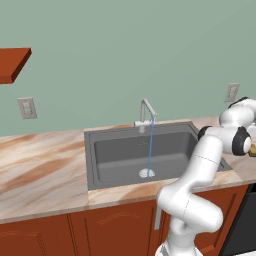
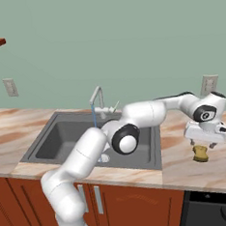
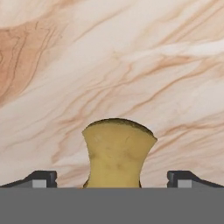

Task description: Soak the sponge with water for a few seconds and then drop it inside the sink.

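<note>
There is one sponge point(image 2: 201, 153), one sink point(image 1: 102, 150), one tap point(image 1: 146, 113), one thin line of water point(image 1: 150, 145), one round drain point(image 1: 146, 173), one claw point(image 2: 206, 143), two wall plugs point(image 1: 27, 107) and one shelf point(image 1: 12, 62).

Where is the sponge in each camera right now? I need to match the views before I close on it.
Left base view: a sliver of the sponge at the right edge, past the arm's wrist.
Right base view: lower right, on the counter right of the sink, just under the gripper.
Hand view: bottom centre, between the open finger tips.
Shared landmark: the marbled counter; the faucet in both base views.
</note>
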You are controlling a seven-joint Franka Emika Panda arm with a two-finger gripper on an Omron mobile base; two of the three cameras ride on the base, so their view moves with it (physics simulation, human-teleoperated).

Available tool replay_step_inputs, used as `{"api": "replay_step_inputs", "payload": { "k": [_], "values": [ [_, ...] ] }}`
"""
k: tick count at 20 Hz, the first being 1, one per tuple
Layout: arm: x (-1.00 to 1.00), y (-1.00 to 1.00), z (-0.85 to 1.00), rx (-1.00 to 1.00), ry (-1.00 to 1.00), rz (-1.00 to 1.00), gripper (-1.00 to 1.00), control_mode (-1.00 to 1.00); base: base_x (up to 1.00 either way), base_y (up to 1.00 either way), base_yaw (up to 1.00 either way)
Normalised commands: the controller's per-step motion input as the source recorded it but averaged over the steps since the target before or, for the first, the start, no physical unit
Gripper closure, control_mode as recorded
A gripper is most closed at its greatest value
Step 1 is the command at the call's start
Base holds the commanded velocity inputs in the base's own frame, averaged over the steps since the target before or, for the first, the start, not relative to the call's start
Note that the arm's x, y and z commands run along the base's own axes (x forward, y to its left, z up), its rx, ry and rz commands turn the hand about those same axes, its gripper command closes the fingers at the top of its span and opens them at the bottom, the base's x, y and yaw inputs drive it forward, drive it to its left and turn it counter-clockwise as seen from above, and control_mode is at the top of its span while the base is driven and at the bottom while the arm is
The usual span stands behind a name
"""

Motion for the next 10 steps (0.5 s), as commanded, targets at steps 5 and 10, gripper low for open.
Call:
{"api": "replay_step_inputs", "payload": {
  "k": [5, 10],
  "values": [
    [0.00, 0.00, -0.18, 0.00, 0.00, 0.00, -1.00, -1.00, 0.00, 0.00, 0.00],
    [0.00, 0.00, -0.25, 0.00, 0.00, 0.00, -1.00, -1.00, 0.00, 0.00, 0.00]
  ]
}}
